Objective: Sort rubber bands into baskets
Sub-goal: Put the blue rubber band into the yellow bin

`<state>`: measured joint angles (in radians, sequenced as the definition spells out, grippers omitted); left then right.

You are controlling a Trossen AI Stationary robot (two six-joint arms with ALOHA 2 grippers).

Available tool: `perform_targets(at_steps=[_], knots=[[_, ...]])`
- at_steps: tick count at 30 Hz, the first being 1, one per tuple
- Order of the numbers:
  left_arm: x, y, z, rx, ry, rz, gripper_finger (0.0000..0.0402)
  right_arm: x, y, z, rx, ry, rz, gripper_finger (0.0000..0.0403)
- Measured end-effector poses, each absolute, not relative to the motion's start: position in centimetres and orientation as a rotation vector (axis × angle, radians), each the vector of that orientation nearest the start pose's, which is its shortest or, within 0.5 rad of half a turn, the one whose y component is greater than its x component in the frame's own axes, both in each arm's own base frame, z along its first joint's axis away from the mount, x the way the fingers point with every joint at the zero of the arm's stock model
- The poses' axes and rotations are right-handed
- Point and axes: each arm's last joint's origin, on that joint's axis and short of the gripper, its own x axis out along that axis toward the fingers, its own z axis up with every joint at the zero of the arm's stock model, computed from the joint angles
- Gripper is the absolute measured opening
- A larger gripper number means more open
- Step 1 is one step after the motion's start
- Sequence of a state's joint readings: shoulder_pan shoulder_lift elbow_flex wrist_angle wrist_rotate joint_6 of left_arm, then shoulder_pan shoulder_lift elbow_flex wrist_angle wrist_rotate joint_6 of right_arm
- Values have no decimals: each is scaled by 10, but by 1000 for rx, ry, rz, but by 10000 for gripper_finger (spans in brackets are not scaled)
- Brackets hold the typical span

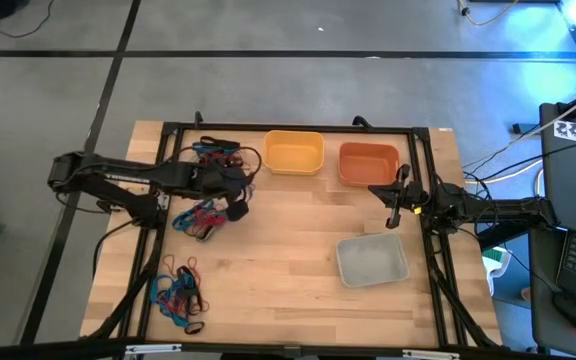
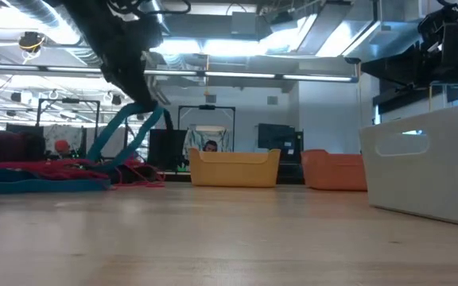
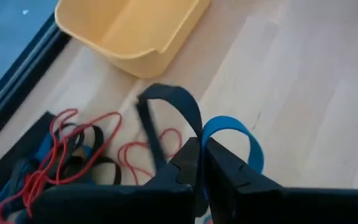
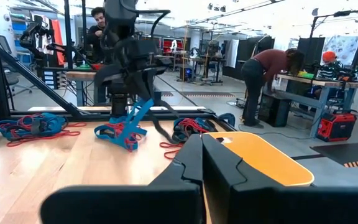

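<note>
Your left gripper (image 3: pixel 201 155) is pinched shut on a blue band (image 3: pixel 241 140), and a black band (image 3: pixel 166 102) loops up beside the tips too; whether that one is clamped or just draped you can't tell. In the low view the blue band (image 2: pixel 126 135) hangs stretched down toward the middle pile (image 1: pixel 200 218), so it looks only partly free.

From that gripper (image 1: pixel 236 208) the yellow basket (image 1: pixel 293 153) lies at about two o'clock in the high view, near; the orange basket (image 1: pixel 368 163) sits just beyond at three, the grey basket (image 1: pixel 371 260) at four, well apart. All three look empty.

Your right gripper (image 1: pixel 394 210) waits shut and empty between orange and grey. More bands lie at the back (image 1: pixel 213 152) and the front-left pile (image 1: pixel 178 295).
</note>
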<state>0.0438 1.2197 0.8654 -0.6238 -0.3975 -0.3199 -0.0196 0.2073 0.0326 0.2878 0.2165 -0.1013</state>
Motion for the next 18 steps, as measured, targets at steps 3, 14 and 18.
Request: perform_targets(at_steps=[3, 14, 18], knots=[[229, 17, 246, -153, 921, 449, 8, 109, -8, 185, -90, -100, -242, 5], [217, 6, 258, -202, 867, 348, 17, 109, -8, 185, -90, -101, -241, 5], [224, 4, 245, -176, 807, 314, 13, 109, -8, 185, -90, -100, -241, 5]])
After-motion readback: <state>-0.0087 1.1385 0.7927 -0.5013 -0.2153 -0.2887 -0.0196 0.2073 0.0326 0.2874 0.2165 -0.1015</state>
